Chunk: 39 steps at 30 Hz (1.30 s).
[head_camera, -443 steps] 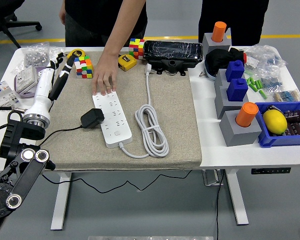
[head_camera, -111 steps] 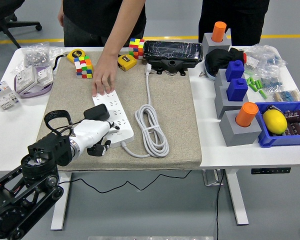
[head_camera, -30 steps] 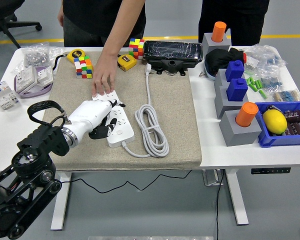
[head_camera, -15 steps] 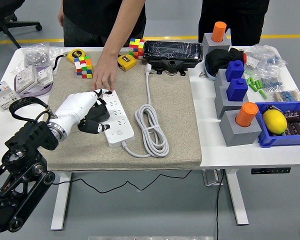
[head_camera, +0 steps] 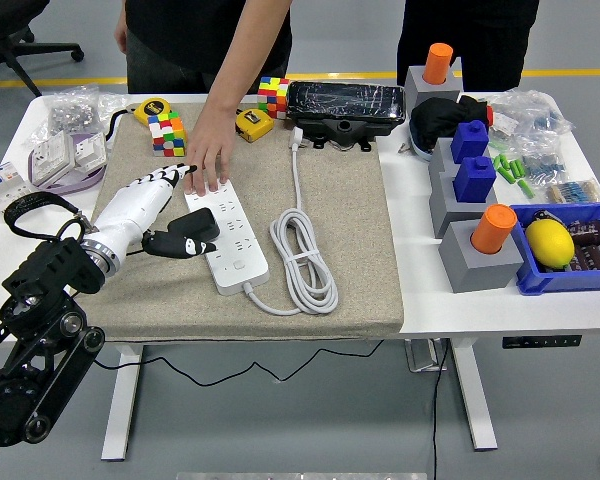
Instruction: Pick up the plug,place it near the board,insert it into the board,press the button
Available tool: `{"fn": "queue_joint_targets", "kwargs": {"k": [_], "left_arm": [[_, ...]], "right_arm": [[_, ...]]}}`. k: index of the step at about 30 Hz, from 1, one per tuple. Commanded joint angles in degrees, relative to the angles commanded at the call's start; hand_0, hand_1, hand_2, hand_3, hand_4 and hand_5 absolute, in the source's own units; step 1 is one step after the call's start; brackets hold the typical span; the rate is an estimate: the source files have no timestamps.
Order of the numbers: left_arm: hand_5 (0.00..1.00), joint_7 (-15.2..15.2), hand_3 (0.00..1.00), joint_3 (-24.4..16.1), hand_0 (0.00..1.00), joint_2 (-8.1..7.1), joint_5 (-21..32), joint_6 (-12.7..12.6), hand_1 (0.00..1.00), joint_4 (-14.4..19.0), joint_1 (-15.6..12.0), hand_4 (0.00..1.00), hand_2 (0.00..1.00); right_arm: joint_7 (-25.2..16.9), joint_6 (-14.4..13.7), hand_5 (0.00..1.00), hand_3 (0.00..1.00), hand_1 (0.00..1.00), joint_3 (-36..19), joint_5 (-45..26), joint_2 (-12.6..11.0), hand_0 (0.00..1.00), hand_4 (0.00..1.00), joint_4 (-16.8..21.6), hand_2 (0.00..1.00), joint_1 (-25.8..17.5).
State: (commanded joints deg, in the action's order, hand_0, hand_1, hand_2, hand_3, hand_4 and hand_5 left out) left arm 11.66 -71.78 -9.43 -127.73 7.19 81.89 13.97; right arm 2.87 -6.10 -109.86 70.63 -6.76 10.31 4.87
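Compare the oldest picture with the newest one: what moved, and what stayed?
The left hand came up from the table's left edge onto the mat. The black plug, which lay left of the power strip, is still at its left edge beside the hand. The person's hand remains on the strip's far end; the coiled cable has not moved.

The left hand [head_camera: 150, 205] partly covers the black plug [head_camera: 198, 227] at the power strip [head_camera: 227, 238], so whether it sits in a socket cannot be told. A person's hand [head_camera: 208, 150] hides the strip's far end.
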Motion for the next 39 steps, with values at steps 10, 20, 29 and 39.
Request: {"fn": "queue_joint_targets", "kwargs": {"k": [10,20,29,39], "left_arm": [[0.337,-1.0,0.953,1.2,0.851,1.1,-0.8,-1.6,0.944,-4.8,1.9,0.998,0.907],[0.311,-1.1,0.898,1.5,0.764,1.87,-0.7,-1.5,0.856,-10.3,4.2,0.998,0.843],[0.285,-2.7,0.881,1.7,0.747,2.73,-0.9,-3.7,0.835,-13.6,4.7,0.998,0.812],[0.242,-3.2,0.8,2.4,0.622,2.64,-2.1,-5.2,0.728,-15.0,5.4,0.998,0.73]], "right_arm": [[0.1,0.1,0.937,0.75,0.721,0.4,-0.2,0.0,0.78,0.998,0.0,0.718,-0.1],[0.0,0.0,0.939,0.75,0.721,0.4,-0.4,-0.1,0.78,0.998,0.0,0.718,0.3],[0.0,0.1,0.939,0.75,0.721,0.8,-0.5,-0.1,0.78,0.998,0.0,0.719,0.1],[0.2,-0.1,0.939,0.749,0.721,1.0,-0.5,-0.3,0.78,0.998,0.0,0.719,-0.1]]}}
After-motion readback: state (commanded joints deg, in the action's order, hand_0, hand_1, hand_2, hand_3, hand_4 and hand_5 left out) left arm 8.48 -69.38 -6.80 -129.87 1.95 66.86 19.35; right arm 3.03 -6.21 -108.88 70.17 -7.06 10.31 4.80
